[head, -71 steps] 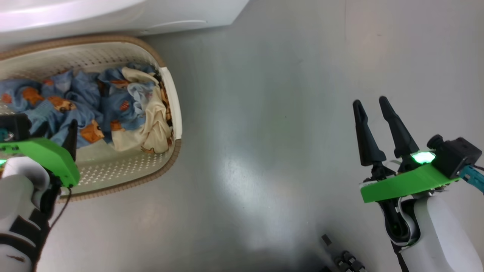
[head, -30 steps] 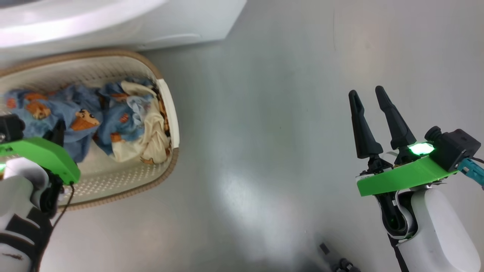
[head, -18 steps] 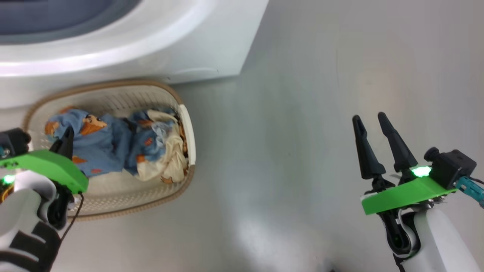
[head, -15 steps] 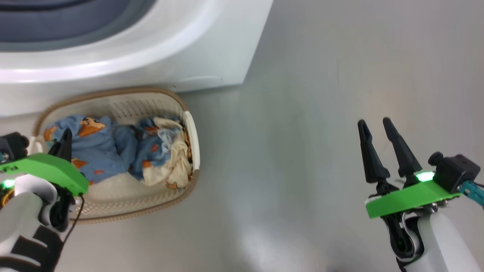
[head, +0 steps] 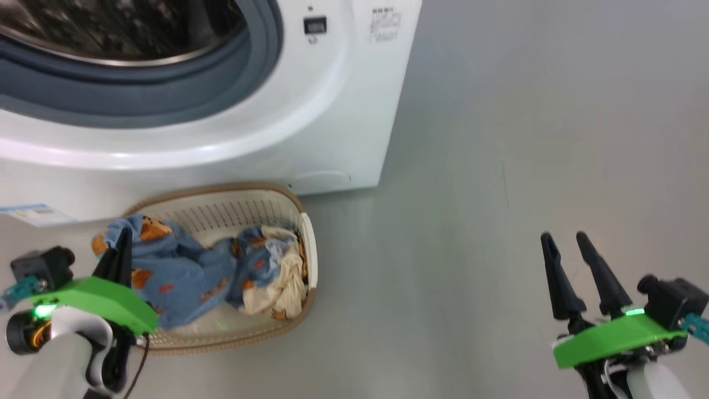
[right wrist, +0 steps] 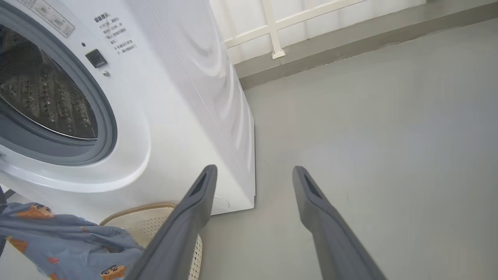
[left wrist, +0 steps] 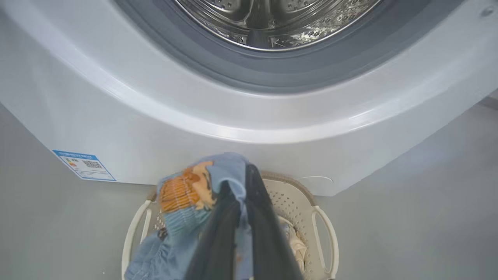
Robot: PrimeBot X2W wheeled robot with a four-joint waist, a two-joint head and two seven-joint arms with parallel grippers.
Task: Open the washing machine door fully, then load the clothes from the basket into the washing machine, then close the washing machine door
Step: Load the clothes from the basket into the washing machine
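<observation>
My left gripper is shut on a blue garment with orange patches, one of the clothes, which trails from the fingers down into the basket. In the left wrist view the pinched cloth bunches around my left gripper, just below the washing machine. More blue and cream clothes lie in the basket. The washing machine stands behind it, with the steel drum showing inside its grey ring. The washing machine door is out of view. My right gripper hangs open over bare floor.
A blue label sticker sits low on the machine's front, left of the basket. Grey floor stretches right of the machine. In the right wrist view a wall with white bars rises behind the floor.
The head camera has tilted up, bringing the drum opening into view. My left gripper has lifted the blue garment up out of the basket toward the machine. The right gripper stays open.
</observation>
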